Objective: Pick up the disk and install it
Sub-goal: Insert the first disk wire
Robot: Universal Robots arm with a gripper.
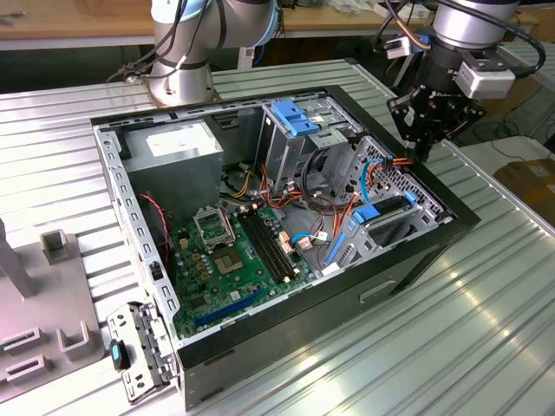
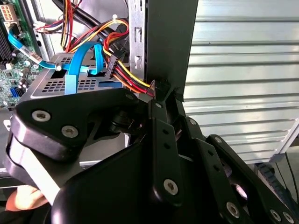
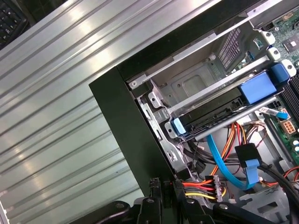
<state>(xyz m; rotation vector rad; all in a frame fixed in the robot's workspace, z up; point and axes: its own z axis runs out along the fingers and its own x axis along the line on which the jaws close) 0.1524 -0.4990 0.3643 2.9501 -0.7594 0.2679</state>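
Ok, disk point(image 3: 212, 111) sits in the drive cage point(image 1: 392, 178) at the PC case point(image 1: 286, 340) corner and looks seated, imo. Claw point(image 1: 424, 149) is slightly open w/ nothing in it, tips right at the case wall rim, just beside the red/yellow pwr cable bundle point(image 3: 201, 187) and above the cage. Risk: w/ tips that close to the wires, any sideways shift could snag them or yank a connector. The case rim is also near enough to clip. Arm pose: wrist above the case corner, claw pointing down, tilted slightly toward the case interior.
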